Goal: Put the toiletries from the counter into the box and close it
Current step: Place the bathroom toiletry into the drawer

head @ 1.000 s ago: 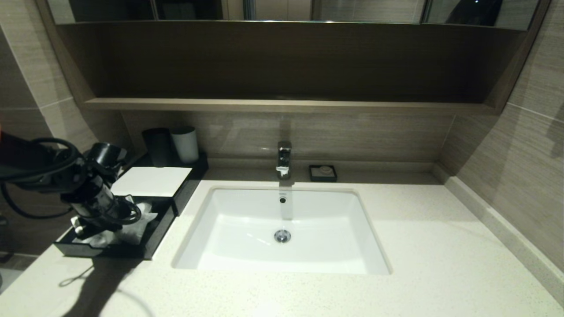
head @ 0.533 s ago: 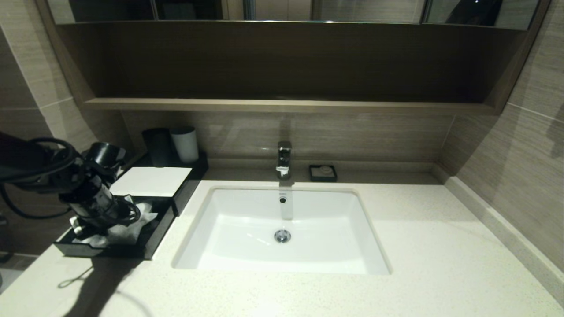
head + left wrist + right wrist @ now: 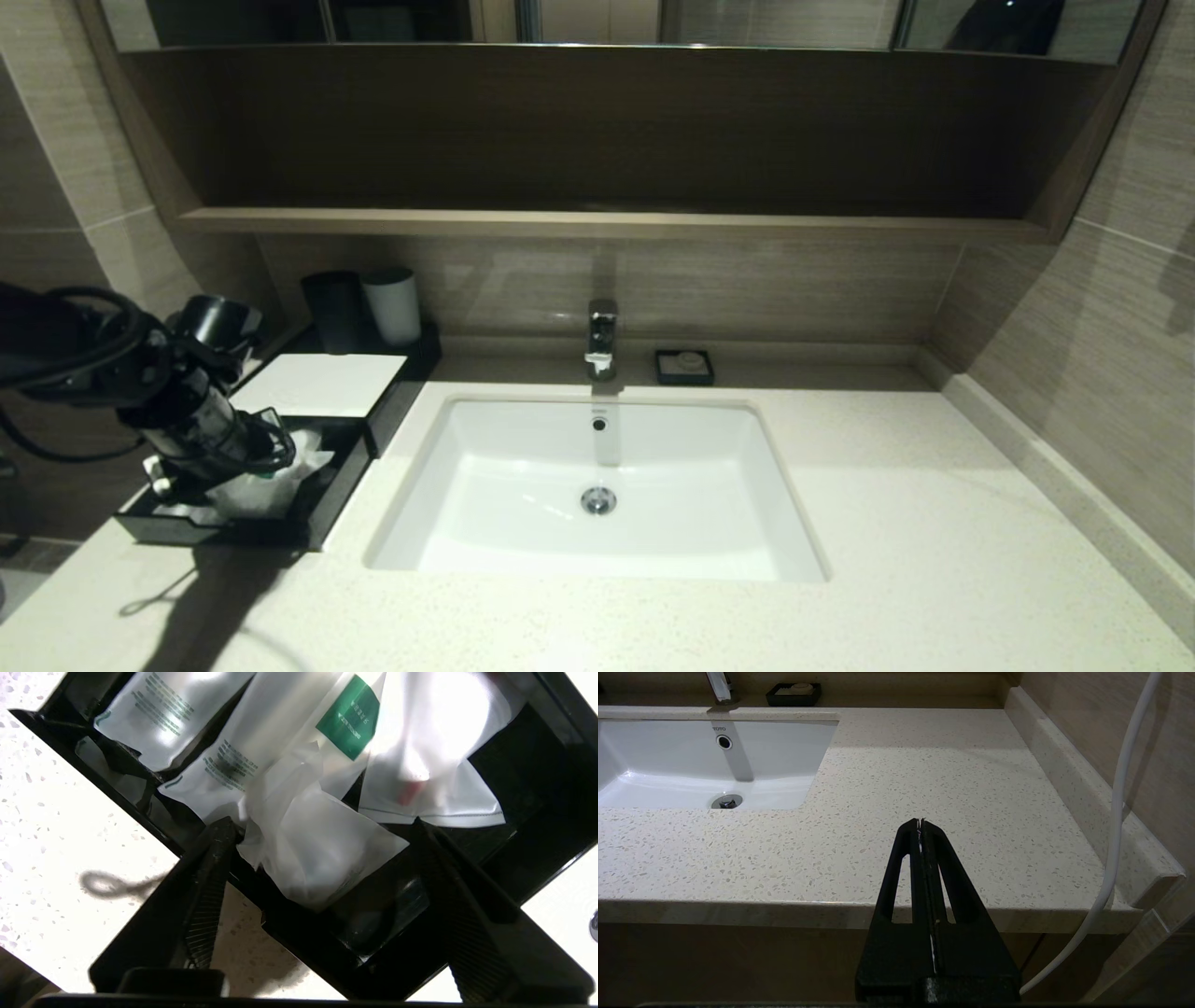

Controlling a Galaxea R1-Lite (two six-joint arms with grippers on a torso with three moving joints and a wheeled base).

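Observation:
The black box (image 3: 327,504) stands open on the counter left of the sink, with several white toiletry packets (image 3: 271,485) inside. My left gripper (image 3: 191,485) hangs over the box's front end. In the left wrist view the left gripper (image 3: 321,822) is open, and a crumpled white packet (image 3: 322,858) lies between its fingers against the box wall (image 3: 299,933). More packets lie beyond, one with a green label (image 3: 350,716). My right gripper (image 3: 920,822) is shut and empty, parked in front of the counter's front edge, out of the head view.
A white flat lid-like panel (image 3: 322,383) lies behind the box, with a black cup (image 3: 334,311) and a white cup (image 3: 392,305) further back. The white sink (image 3: 597,551), faucet (image 3: 602,336) and soap dish (image 3: 684,366) are to the right.
My left gripper has drifted slightly left over the box, and the packets under it have shifted a little. The right arm has not moved.

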